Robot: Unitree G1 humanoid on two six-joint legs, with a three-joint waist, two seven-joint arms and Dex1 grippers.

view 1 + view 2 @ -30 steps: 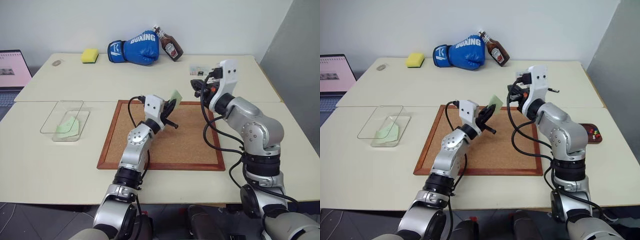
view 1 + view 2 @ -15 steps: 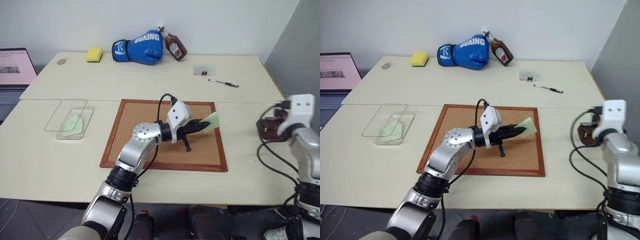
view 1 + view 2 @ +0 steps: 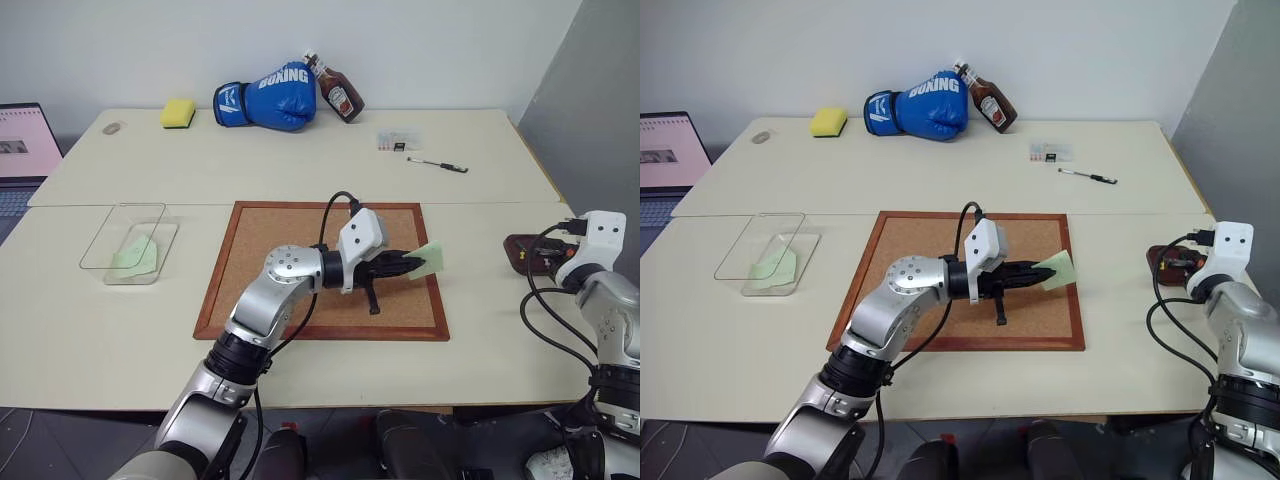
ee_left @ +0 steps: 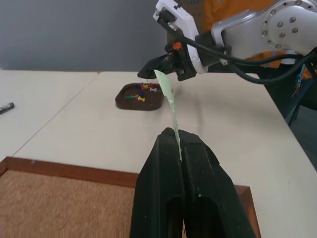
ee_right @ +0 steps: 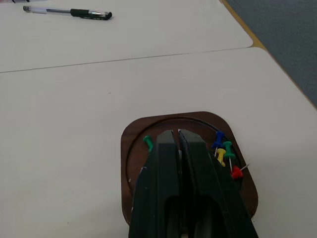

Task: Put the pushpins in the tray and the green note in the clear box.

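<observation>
Corkboard (image 3: 300, 270) with a wood frame lies at the centre of the bench (image 3: 300, 170), and the left pincer (image 3: 412, 265) reaches level across it toward the robot's right, its fingers pressed together on one edge of the green note (image 3: 432, 259). That slip stands on edge above the board's right frame; the left wrist view shows it rising thin between the fingertips (image 4: 173, 144). At the bench's right edge sits the tray (image 5: 148, 144), a dark brown dish with rounded corners, well apart from the corkboard. The right pincer (image 5: 177, 135) hangs just over the dish with its fingers pressed together; whether it pinches anything cannot be told. Pushpins (image 5: 225, 156) with blue, green, yellow and red heads lie against one wall of the dish, and one green pin (image 5: 148, 143) lies at the opposite side. The clear box (image 3: 110, 268) rests near the bench's left edge, a pale green slip (image 3: 133, 252) lying inside it. A pen (image 3: 437, 163) lies beyond the board.
</observation>
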